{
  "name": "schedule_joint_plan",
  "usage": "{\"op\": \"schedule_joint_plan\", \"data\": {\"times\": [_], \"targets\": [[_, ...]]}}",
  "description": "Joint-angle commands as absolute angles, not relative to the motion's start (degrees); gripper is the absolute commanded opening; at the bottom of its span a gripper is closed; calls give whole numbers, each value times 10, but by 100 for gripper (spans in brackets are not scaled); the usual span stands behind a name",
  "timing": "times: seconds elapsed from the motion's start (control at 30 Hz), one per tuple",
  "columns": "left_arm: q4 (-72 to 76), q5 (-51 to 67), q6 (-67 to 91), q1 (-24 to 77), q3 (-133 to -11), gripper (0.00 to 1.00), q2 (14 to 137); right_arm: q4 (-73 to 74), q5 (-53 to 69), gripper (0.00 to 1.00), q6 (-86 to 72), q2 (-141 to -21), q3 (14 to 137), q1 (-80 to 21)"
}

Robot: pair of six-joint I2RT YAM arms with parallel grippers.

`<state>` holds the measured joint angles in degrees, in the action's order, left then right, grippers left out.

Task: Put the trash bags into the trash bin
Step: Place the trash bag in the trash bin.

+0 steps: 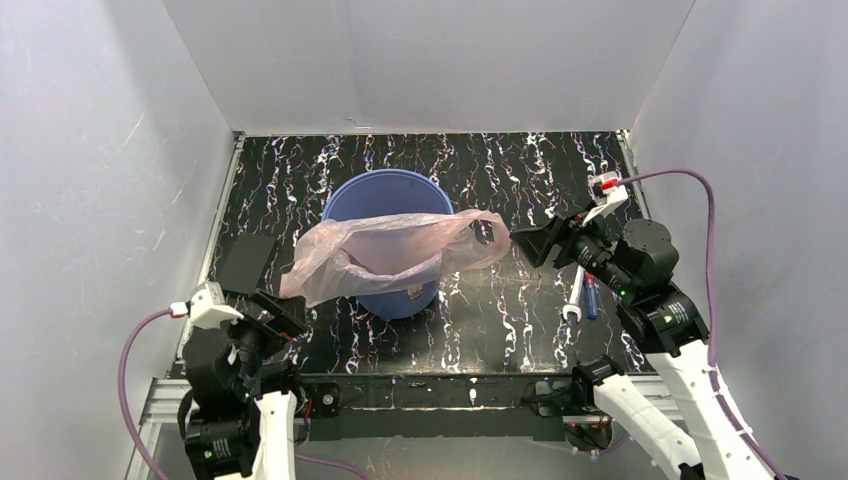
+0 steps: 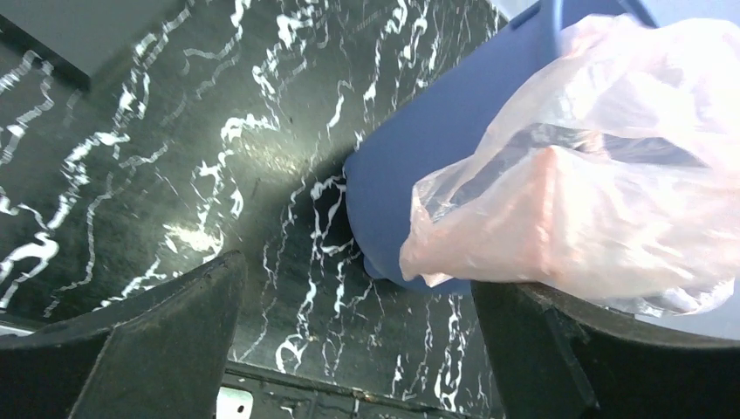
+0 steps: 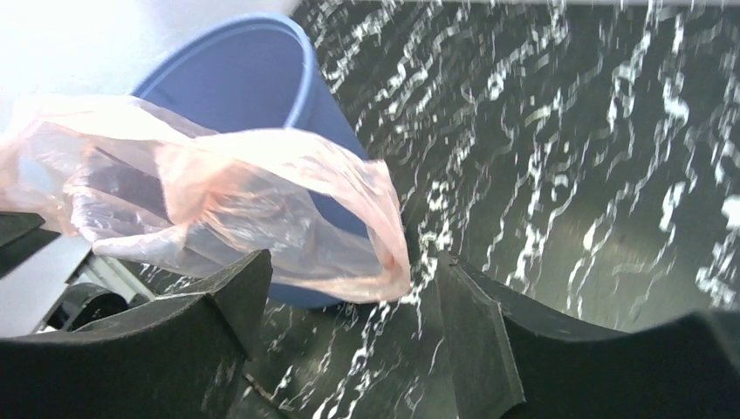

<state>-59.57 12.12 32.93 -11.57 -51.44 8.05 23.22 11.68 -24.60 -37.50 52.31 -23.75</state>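
Okay, trash bag (image 1: 385,250) lies draped across the near half of the trash bin (image 1: 385,190) mouth. Its middle sags down inside. The left end spills over the rim and hangs outside the bin wall, and the right end, with a handle loop, sticks out past the rim toward the right arm. So it is partly in, not fully in.

Left gripper (image 2: 358,279): jaws spread wide, nothing between them. It sits well above the bench (image 1: 500,330), apart from the bin, with the bag's hanging end just ahead of it in the wrist view.

Right gripper (image 3: 349,271): jaws spread too, nothing pinched. The bag's right corner is just in front of the fingertips, not touching as far as I can tell.

Step, as I judge it: the bag is on the bin with both arms clear of it, and the tuck-in is not yet done.

Next move probably calls for one arm to catch an overhanging end and push or lift it over the rim so the film drops inside. The left end looks like the bigger overhang. The film is thin and crinkly, so it will likely slip or drag the rest out if pulled sideways. The bin is light-looking and may shift if nudged.

Some small tools (image 1: 582,297) lie on the bench by the right arm, not involved.
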Motion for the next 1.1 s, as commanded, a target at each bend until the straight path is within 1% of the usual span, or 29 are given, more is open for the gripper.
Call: {"op": "schedule_joint_plan", "data": {"times": [0.0,0.13,0.3,0.37,0.47,0.53,0.57,0.7,0.8,0.93,1.07], "targets": [[-615,42,292,-119,-567,98,60,125,168,77,-109,-387,546,-237],[-585,44,241,-119,-598,98,57,132,236,75,-37,-447,595,-237],[-515,161,120,-119,-656,98,108,170,313,73,62,-525,662,-237],[-485,190,92,-119,-684,98,135,177,318,72,96,-546,685,-238],[-444,250,-2,-112,-713,98,168,186,334,71,140,-570,710,-238],[-431,300,-40,-99,-730,98,194,205,369,66,181,-587,722,-238],[-426,324,-50,-96,-739,98,215,213,381,65,197,-594,729,-238],[-400,419,-55,-87,-750,98,263,213,406,65,229,-609,742,-238],[-392,459,-56,-86,-745,98,290,220,425,65,244,-620,755,-238],[-388,500,-49,-85,-751,98,319,216,416,65,248,-622,754,-238],[-387,531,-35,-85,-781,93,356,218,415,66,257,-621,754,-238]]}}
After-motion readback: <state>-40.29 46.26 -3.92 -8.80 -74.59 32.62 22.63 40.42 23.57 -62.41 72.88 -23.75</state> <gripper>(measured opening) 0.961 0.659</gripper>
